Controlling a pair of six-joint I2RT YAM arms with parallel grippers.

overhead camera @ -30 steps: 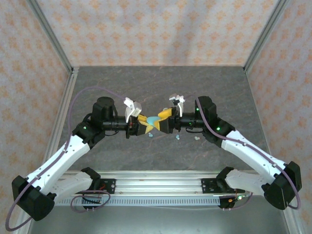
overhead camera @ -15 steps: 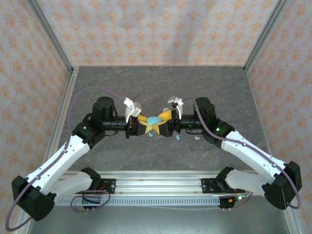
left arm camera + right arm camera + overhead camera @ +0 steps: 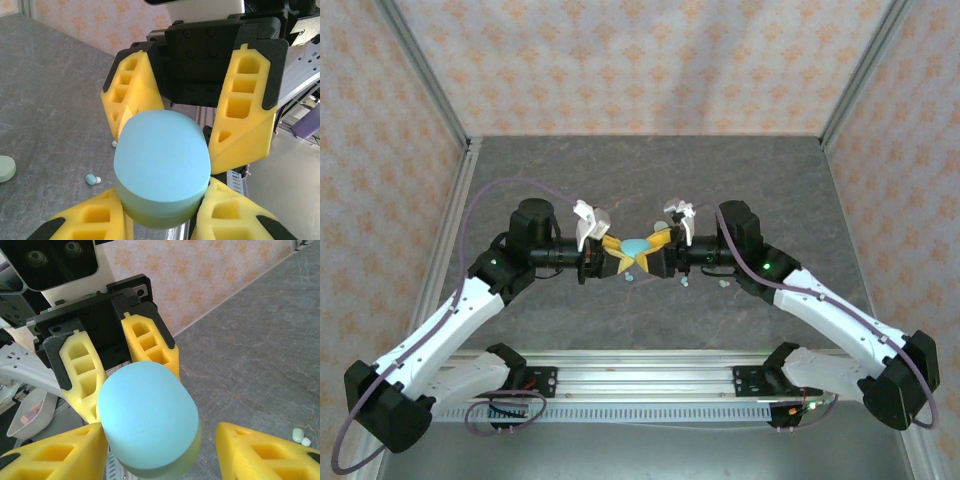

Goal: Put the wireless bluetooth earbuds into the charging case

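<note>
The left gripper (image 3: 162, 200) is clamped on the blue oval case (image 3: 162, 160), its yellow fingers (image 3: 95, 220) pressed to either side of the case's lower half, holding it above the table (image 3: 550, 180) at the middle of the scene. The right gripper (image 3: 157, 432) faces it from the right with its jaws standing apart around the same case: in the right wrist view one finger (image 3: 50, 455) lies against the case, while the other stands clear of it with a gap between. From above, the two pairs of fingers meet in a star shape with the case between them. Three earbuds (image 3: 630, 277) lie loose on the table, just to the near side of the grippers: one under the case and two further right, close to each other. The left wrist view shows one as light blue with a white tip, and a pale green disc (image 3: 5, 168) lies on the table beyond it.
</note>
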